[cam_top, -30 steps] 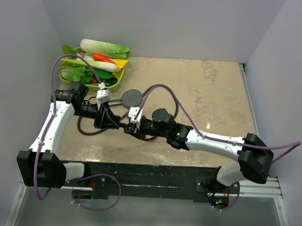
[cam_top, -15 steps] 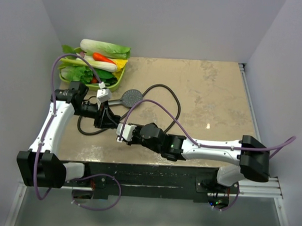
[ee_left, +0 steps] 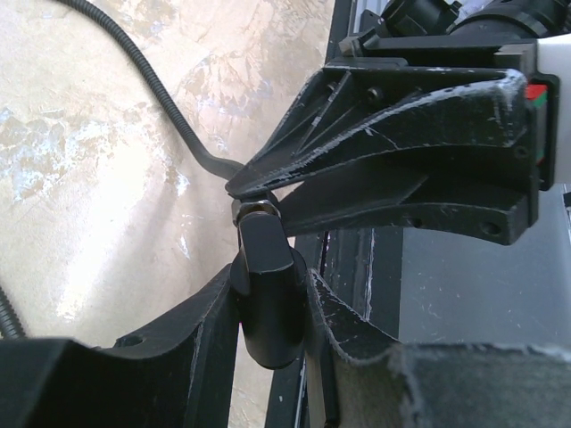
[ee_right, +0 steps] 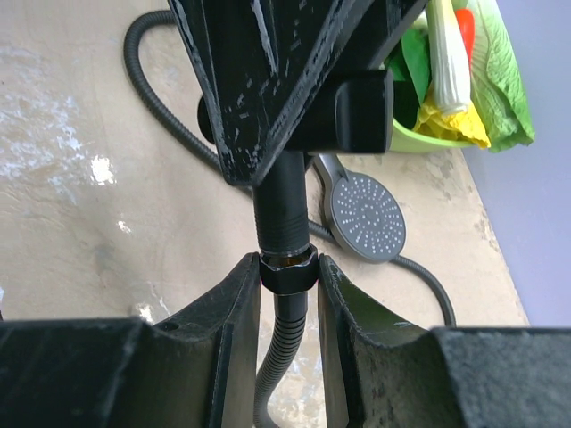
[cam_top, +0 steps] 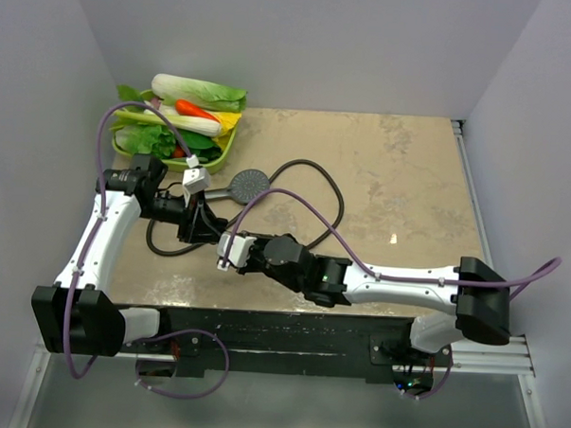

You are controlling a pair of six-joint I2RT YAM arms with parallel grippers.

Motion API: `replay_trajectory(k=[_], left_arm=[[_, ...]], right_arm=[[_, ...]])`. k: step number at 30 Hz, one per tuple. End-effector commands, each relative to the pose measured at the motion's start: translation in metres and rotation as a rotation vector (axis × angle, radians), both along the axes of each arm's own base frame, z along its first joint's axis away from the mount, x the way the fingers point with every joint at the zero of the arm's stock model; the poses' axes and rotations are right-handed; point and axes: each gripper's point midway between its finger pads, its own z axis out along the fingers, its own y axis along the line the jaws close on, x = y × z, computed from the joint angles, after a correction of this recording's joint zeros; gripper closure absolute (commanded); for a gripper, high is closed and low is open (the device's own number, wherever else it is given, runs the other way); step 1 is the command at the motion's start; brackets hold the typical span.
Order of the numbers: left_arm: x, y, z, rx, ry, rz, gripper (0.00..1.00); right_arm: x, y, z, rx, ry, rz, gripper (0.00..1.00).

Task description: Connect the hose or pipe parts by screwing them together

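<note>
From above, the joint is hidden beneath both wrists, left of centre on the table. My left pincer is clamped on a short black tube. My right pincer is clamped on the end nut of the hose, which touches the tube's tip. I cannot see how far the threads are engaged.

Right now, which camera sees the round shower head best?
The right wrist camera: the shower head sits close, its dotted face clear. The top camera shows only a small grey disc. The left wrist camera misses its round face.
</note>
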Motion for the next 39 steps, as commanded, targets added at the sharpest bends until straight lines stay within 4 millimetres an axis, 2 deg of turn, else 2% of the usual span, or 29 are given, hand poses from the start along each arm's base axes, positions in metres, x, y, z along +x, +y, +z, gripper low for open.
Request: replay_trajectory(k=[1, 12, 19, 24, 31, 39], left_arm=[[-0.001, -0.007, 0.019, -0.064, -0.038, -0.017, 1.00], [-0.002, -0.007, 0.018, -0.070, -0.033, -0.019, 1.00], [-0.002, -0.007, 0.016, -0.073, -0.037, -0.023, 1.00], [0.001, -0.003, 0.008, -0.023, -0.069, -0.027, 1.00], [-0.004, -0.004, 0.006, 0.005, -0.118, -0.055, 1.00], [-0.014, -0.011, 0.013, -0.010, -0.139, -0.087, 1.00]], right_arm=[[0.002, 0.014, 0.047, 0.129, -0.048, -0.009, 1.00], [-0.007, 0.030, 0.046, 0.128, -0.044, 0.031, 1.00], [-0.014, 0.033, 0.068, 0.213, -0.025, 0.057, 1.00], [-0.031, 0.036, 0.082, 0.227, 0.012, 0.154, 1.00], [-0.051, 0.036, 0.099, 0.269, 0.083, 0.266, 1.00], [-0.040, 0.026, 0.119, 0.408, 0.186, 0.312, 1.00]])
